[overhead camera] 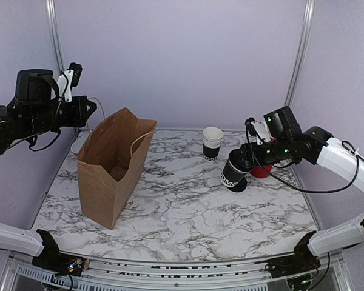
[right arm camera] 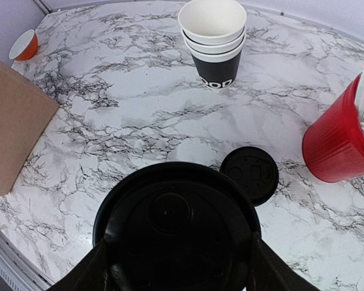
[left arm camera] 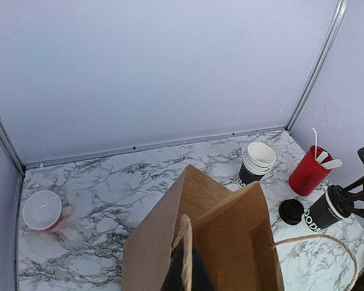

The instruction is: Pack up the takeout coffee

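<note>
Your black-and-white left arm (overhead camera: 33, 112) and right arm (overhead camera: 303, 145)
Boxy black joint housings, smooth white tube links (overhead camera: 346, 159), thin black cables (overhead camera: 309, 192) looping loose (small green lights (overhead camera: 285, 150) dot the right one).

Bare marble table (overhead camera: 188, 200) lay open between the lidded cup (overhead camera: 235, 173) and the paper bag (overhead camera: 112, 167), its mouth gaping upward between two looped handles (overhead camera: 138, 138), while stacked cups (overhead camera: 212, 143), a red holder (left arm camera: 309, 171) and lids (left arm camera: 290, 211) crowded the right.

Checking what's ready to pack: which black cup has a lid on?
The lidded cup held tilted in the right gripper; the stacked cups standing on the table show open white rims and no lid.
</note>
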Controlling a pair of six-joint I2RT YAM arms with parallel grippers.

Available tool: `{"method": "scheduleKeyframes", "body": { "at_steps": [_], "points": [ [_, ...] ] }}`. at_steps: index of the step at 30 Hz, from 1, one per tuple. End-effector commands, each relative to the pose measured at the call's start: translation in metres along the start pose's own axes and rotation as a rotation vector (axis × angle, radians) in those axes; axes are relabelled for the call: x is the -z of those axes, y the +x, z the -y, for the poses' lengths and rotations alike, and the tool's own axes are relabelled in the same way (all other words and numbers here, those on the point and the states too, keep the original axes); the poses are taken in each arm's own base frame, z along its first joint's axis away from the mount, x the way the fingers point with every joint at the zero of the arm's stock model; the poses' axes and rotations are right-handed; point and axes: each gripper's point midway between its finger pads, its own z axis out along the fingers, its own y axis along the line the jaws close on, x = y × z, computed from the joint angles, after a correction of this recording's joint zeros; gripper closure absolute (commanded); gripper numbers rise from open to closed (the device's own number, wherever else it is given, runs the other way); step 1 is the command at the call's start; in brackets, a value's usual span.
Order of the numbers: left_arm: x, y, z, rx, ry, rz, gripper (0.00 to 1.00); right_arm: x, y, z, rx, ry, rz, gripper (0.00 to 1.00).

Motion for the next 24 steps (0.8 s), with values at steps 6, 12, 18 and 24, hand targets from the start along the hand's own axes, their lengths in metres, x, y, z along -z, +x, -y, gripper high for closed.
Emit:
{"method": "scheduleKeyframes", "body": {
  "at_steps": [6, 12, 18, 24],
  "points": [
    [-0.019, 0.024, 0.044, -0.234, 0.245, -0.124, 1.0, 0.011, -0.017, -0.007, 0.013, -0.022, 0.068, 0.4],
    [-0.043, 0.07, 0.063, -0.181, 0.351, -0.27, 1.0, 0.014, -0.018, -0.007, 0.009, -0.024, 0.076, 0.4],
    [-0.049, 0.085, 0.087, -0.108, 0.467, -0.295, 1.0, 0.021, -0.025, -0.01, 0.013, -0.032, 0.092, 0.41],
    [-0.057, 0.098, 0.096, -0.048, 0.501, -0.312, 1.0, 0.026, -0.033, -0.013, 0.021, -0.039, 0.11, 0.41]
  ]
}}
